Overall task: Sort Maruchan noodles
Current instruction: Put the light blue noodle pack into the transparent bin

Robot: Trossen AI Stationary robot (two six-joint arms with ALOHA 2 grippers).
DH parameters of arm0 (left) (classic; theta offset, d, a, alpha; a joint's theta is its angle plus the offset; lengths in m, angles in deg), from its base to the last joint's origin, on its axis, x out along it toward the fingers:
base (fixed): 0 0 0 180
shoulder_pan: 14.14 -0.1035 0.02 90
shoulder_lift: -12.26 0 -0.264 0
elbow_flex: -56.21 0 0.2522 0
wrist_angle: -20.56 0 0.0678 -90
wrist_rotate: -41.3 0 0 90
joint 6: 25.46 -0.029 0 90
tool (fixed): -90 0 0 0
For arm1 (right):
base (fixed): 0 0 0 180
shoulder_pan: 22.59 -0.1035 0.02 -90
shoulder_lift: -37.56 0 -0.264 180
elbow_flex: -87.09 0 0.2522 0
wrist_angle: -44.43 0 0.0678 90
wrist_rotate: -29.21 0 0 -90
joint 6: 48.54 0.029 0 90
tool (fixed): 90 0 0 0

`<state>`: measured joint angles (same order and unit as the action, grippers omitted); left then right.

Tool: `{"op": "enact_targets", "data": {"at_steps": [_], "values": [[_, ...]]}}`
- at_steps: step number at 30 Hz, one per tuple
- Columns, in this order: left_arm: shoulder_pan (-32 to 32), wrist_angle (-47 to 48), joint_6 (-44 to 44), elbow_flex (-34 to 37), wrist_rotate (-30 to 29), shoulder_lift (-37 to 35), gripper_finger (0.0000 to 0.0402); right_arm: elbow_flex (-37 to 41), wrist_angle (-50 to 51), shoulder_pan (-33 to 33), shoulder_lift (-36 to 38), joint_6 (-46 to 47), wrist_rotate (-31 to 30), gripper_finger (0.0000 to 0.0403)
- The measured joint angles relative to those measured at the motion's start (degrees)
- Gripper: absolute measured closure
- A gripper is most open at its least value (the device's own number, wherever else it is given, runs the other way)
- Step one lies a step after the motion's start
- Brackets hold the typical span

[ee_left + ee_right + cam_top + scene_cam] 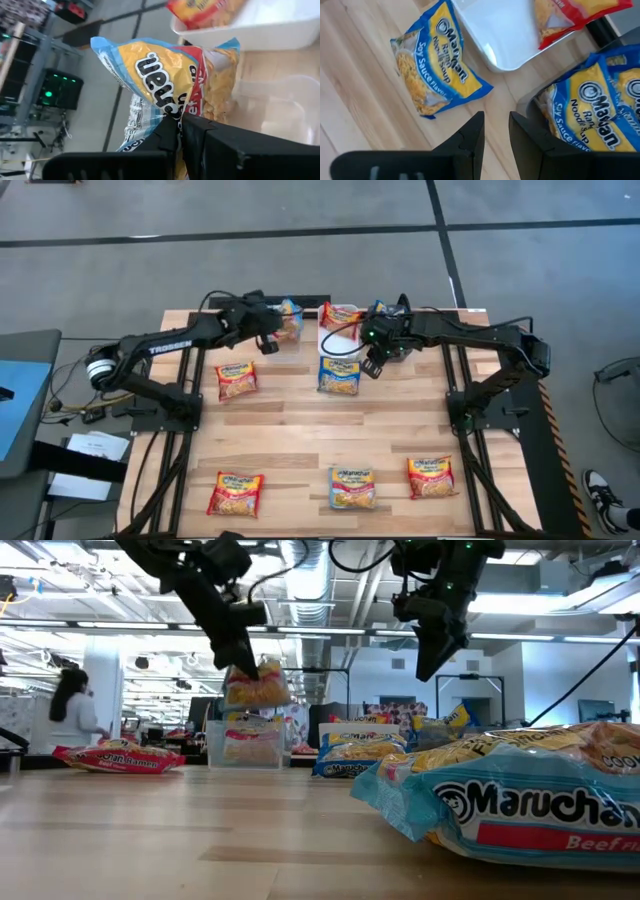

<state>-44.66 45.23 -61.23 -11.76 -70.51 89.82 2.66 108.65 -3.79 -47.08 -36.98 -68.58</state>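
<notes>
My left gripper [178, 131] is shut on a noodle packet [290, 315] with a blue edge and a yellow and red face. It holds it over the clear bin [245, 745] at the table's far side, where another packet lies inside. My right gripper [495, 127] hangs open, with a narrow gap, above the table. It is between a blue packet [437, 85] lying flat and the dark bin [535, 100] holding blue packets [592, 117]. The white bin [505, 40] holds a red packet [570, 15]. My left gripper pinches the packet between its two fingers at one crumpled edge [167, 112]. The arm comes slanting down from the table's left. The packet [255, 685] hangs below the fingers, lifted clear above the clear bin.
More packets lie flat on the wood: one left of centre [237, 380] and three along the near edge [235, 493], [352, 487], [432, 477]. The blue one [340, 375] lies just near of the white bin [335, 340]. A person [70, 705] stands in the room behind.
</notes>
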Motion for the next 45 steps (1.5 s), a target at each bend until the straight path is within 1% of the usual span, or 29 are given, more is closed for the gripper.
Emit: {"op": "enact_targets", "data": {"at_steps": [5,11,16,21,26,40,45], "values": [[0.68,0.54,0.09,0.0,-0.13,3.22,0.0401,1.29,0.11,-0.07,0.02,-0.04,0.09,0.029],[1.06,1.09,-0.57,0.0,-4.69,5.98,0.0401,1.58,0.54,-0.05,0.02,-0.06,0.19,0.029],[1.38,1.23,0.48,0.02,-5.01,6.08,0.0401,1.57,0.52,-0.07,0.02,-1.33,0.22,0.029],[2.36,2.24,-1.67,0.0,-5.18,6.08,0.0401,1.59,0.53,-0.38,0.02,-2.57,0.22,0.029],[2.88,2.97,-3.35,0.01,-7.82,6.08,0.0402,1.58,1.61,-0.81,0.02,-2.57,0.37,0.029],[3.05,3.63,-6.06,0.02,-5.59,6.08,0.0402,1.59,1.51,-2.67,0.02,-2.44,0.35,0.029],[3.1,2.82,-10.23,0.07,-5.91,8.3,0.0402,1.59,1.46,-2.69,0.02,-1.51,0.35,0.029]]}}
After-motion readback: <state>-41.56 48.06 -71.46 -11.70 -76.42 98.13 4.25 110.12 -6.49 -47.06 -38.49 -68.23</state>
